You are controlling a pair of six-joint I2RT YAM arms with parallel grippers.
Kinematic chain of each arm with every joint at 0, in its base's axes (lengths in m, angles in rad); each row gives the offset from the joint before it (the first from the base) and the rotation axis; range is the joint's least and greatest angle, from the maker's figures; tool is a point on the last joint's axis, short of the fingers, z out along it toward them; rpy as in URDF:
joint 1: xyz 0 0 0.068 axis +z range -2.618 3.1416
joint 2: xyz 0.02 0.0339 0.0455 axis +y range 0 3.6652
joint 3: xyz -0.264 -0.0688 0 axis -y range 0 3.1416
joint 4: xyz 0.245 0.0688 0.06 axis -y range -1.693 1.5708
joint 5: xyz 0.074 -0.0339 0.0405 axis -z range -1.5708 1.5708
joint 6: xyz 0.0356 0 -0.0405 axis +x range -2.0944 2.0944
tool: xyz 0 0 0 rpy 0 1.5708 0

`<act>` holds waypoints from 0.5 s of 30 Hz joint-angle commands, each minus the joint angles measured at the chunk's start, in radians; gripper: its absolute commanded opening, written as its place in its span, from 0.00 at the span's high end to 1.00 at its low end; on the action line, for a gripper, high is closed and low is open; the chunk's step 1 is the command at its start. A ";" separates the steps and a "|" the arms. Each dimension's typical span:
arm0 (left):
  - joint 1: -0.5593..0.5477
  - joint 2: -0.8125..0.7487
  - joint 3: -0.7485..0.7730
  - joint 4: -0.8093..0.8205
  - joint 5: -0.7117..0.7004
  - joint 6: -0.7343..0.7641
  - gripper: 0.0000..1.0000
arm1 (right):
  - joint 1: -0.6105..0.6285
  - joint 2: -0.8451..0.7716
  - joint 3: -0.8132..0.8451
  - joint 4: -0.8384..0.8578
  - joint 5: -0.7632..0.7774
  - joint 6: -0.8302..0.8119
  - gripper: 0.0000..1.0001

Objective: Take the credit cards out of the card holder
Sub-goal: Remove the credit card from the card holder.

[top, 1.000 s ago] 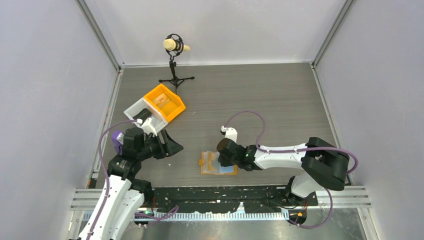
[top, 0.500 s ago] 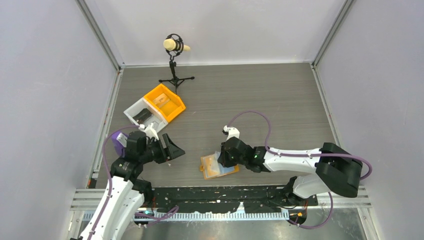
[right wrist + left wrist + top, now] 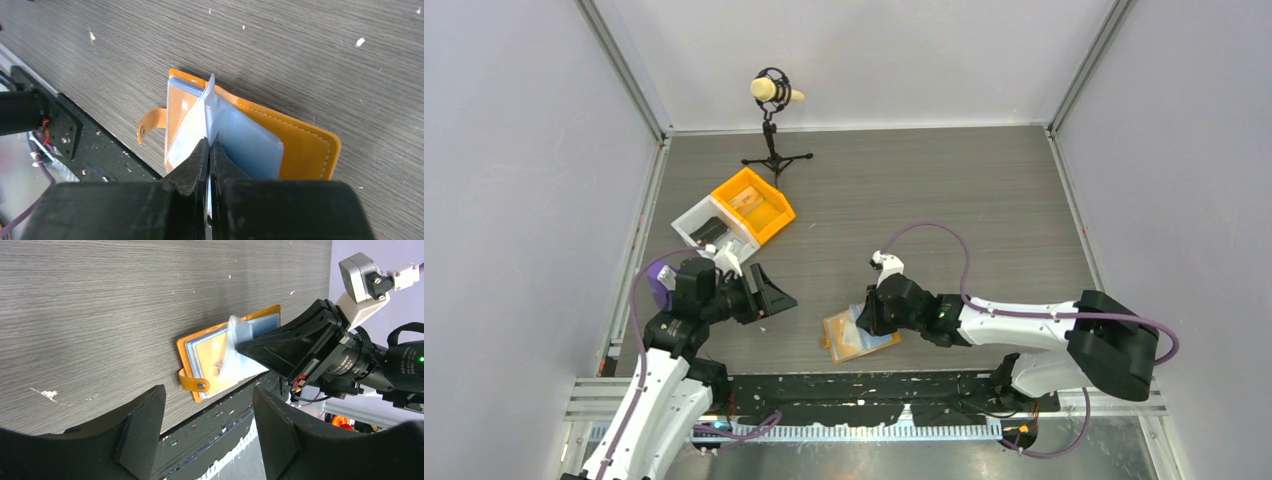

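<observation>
Right wrist view: the right fingers (image 3: 209, 147) are pressed fully together on the lower edge of a thin translucent pocket page (image 3: 210, 107) of the card holder (image 3: 300, 150), holding that page up on edge over the open wallet. The holder lies flat and open on the worktop (image 3: 310, 45), close to its near edge and about midway along it, with its snap strap (image 3: 150, 122) curling out toward the black rail (image 3: 75, 145) there. No dark credit cards can be made out in the pockets that show. A dark flat thing lies in the white bin (image 3: 707, 222) by the orange bin (image 3: 754, 205) near the left edge, too small to identify.

The left fingers (image 3: 776, 297) stand wide apart, hold nothing and hover well to the left of the holder.

Nothing pins the wallet down, so as I judge it a pull on the page would lift or drag the whole holder, perhaps over the near edge onto the rail. The page is thin and slick, so it may slip out of the pinch or tear at the spine.

No brand or writing is legible. One tan panel (image 3: 215, 352) bears a small dark mark, unreadable.
</observation>
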 commanded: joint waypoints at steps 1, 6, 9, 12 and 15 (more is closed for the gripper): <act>-0.003 -0.028 0.040 0.025 0.028 -0.001 0.33 | -0.006 -0.060 0.001 0.054 -0.002 -0.004 0.95; -0.004 -0.019 0.057 -0.006 0.022 0.020 0.32 | -0.007 -0.049 0.001 0.071 -0.020 0.013 0.95; -0.003 -0.002 0.065 -0.013 0.019 0.033 0.32 | -0.007 -0.055 0.008 0.068 -0.020 0.015 0.95; -0.003 0.007 0.061 -0.008 0.001 0.040 0.32 | -0.007 -0.065 0.017 0.064 -0.018 0.010 0.95; -0.003 0.014 0.041 0.003 -0.025 0.047 0.32 | -0.013 -0.064 0.025 0.075 -0.036 0.016 0.95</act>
